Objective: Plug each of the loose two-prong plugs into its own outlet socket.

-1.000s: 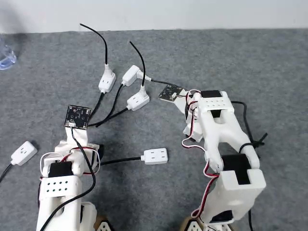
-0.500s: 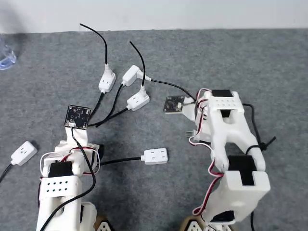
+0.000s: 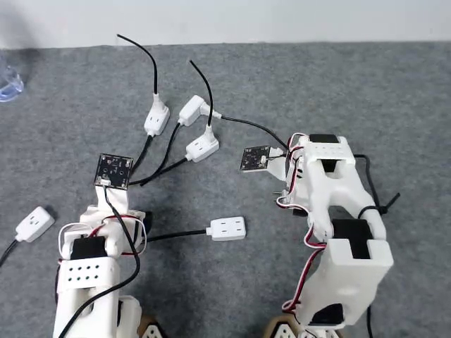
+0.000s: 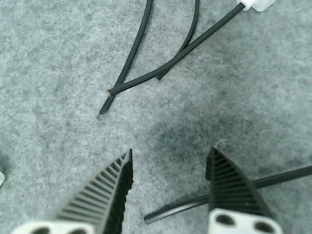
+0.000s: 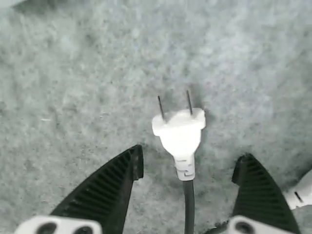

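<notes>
A white two-prong plug [image 5: 179, 132] lies flat on the grey carpet, prongs pointing away from my right gripper [image 5: 190, 158]. That gripper is open, one finger on each side of the plug's black cord, touching neither. In the high view the right arm [image 3: 331, 197] covers most of this plug. A loose white outlet socket [image 3: 227, 227] lies between the arms, and another socket [image 3: 34, 222] lies at the far left. My left gripper [image 4: 170, 155] is open over bare carpet, just short of several black cable ends [image 4: 109, 92].
Three white plug-and-socket bodies [image 3: 192, 110] with black cords sit clustered at the back centre. A black cord [image 4: 229, 190] runs under one left finger. A clear container [image 3: 8, 81] stands at the back left edge. The carpet right of the right arm is open.
The right arm has drawn back toward the near edge and shifted slightly right, its wrist board moving away from the cluster. The left arm has not moved.
</notes>
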`<act>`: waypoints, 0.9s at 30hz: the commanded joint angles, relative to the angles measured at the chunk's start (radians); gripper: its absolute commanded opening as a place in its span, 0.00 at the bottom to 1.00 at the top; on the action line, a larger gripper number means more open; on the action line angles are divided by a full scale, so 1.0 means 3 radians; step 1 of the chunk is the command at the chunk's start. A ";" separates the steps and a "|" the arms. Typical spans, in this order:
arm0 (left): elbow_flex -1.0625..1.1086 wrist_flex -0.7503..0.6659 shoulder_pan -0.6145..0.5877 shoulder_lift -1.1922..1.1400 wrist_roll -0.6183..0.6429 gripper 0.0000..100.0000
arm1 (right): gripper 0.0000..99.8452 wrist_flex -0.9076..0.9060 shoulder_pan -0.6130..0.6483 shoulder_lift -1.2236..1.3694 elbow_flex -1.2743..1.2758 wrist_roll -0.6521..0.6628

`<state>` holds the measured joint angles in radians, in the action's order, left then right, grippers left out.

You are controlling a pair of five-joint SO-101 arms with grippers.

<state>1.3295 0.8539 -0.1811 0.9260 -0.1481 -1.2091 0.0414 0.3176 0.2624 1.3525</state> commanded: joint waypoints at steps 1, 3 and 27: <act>-0.0028 0.0015 0.0010 0.0056 -0.0026 0.23 | 0.30 0.0028 0.0151 0.0084 -0.0138 0.0031; -0.0028 0.0015 0.0010 0.0056 -0.0026 0.23 | 0.29 0.0023 0.0222 0.0115 -0.0138 0.0026; -0.0028 0.0015 0.0010 0.0056 -0.0026 0.23 | 0.13 0.0018 0.0381 0.0146 -0.0138 0.0056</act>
<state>1.3295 0.8539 -0.1811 0.9260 -0.1481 -1.1999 0.1166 0.3422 0.2148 1.3525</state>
